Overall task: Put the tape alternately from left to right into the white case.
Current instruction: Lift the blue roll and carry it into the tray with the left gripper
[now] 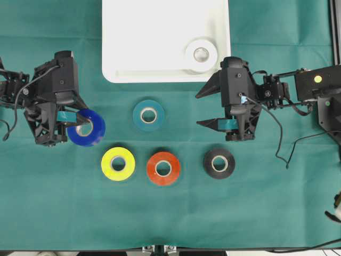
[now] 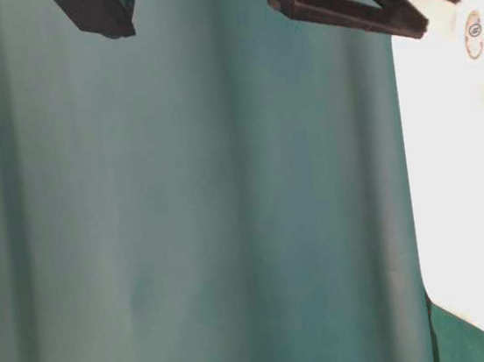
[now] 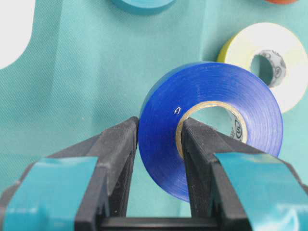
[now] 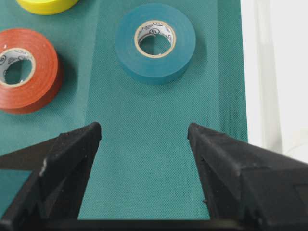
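Clamped through its core by the left hand (image 3: pixel 159 144), the blue roll (image 3: pixel 211 125) hangs tilted off the tabletop (image 1: pixel 53 202) for transfer to the white case (image 1: pixel 160 37), while the right hand (image 1: pixel 205 109) waits wide apart, empty.

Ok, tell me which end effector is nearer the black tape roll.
Right. The right end effector hangs open just above the black tape roll in the overhead view; the left end effector, shut on the blue tape roll, sits far across the table.
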